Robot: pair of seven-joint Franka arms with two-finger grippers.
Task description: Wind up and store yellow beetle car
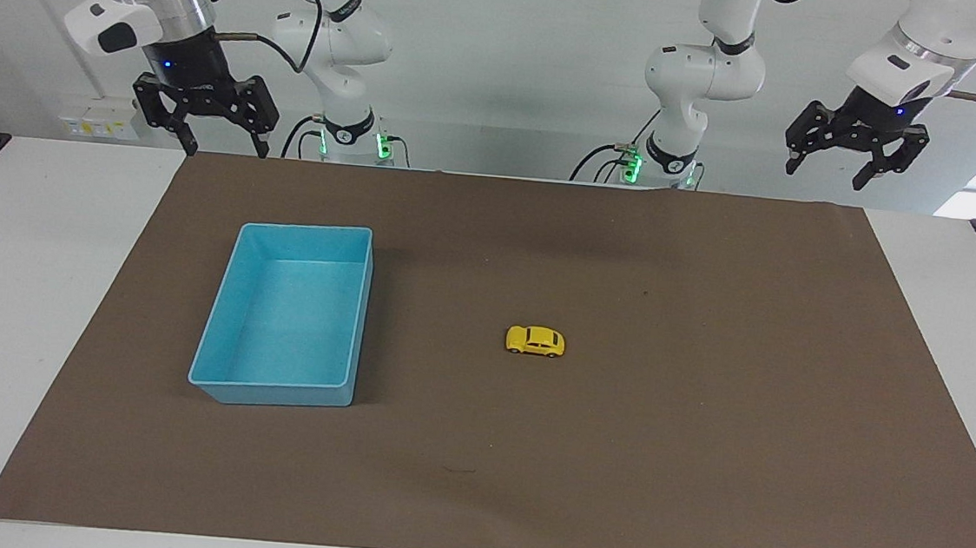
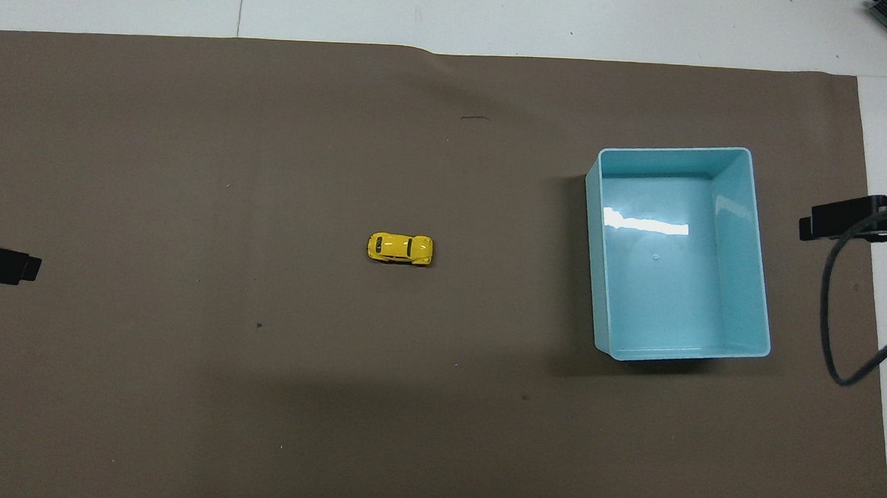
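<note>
No text, label, brand, number or sign can be read anywhere in either view; the small marks on the arm joints are too small to make out.

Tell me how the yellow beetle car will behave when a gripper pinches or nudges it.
The yellow beetle car stands on its small black wheels on the flat brown mat, so a nudge along its length would probably roll it. Its rounded, glossy body may slip between fingers. Being tiny, it is likely light and rigid.
</note>
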